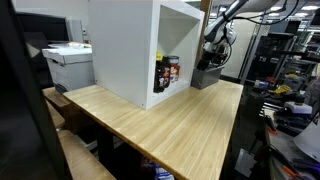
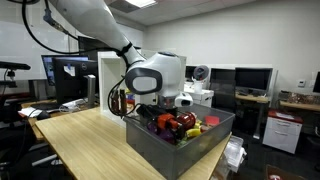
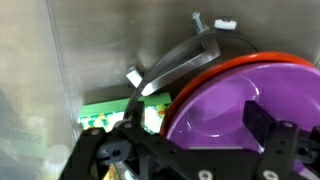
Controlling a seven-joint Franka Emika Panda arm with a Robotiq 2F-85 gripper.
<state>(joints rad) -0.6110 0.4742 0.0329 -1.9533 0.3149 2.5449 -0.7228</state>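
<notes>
- gripper [image 3: 190, 150] was wide open, holding nothing, just above purple plate [image 3: 240, 105] in grey bin [image 2: 170, 152]
- risk imo: could've clipped the metal utensil [image 3: 185, 62] or bin wall, too cluttered

Pretty standard Franka look here. The arm [image 2: 95, 25] is all glossy white rounded shells with dark bands where the segments meet, ending in a chunky, round white wrist housing with a black face. A thin dark cable [image 2: 30, 35] trails off it. The hand [image 3: 190, 120] is matte black: flat linkage bars joined by round pivot pins, with two fingers.
</notes>
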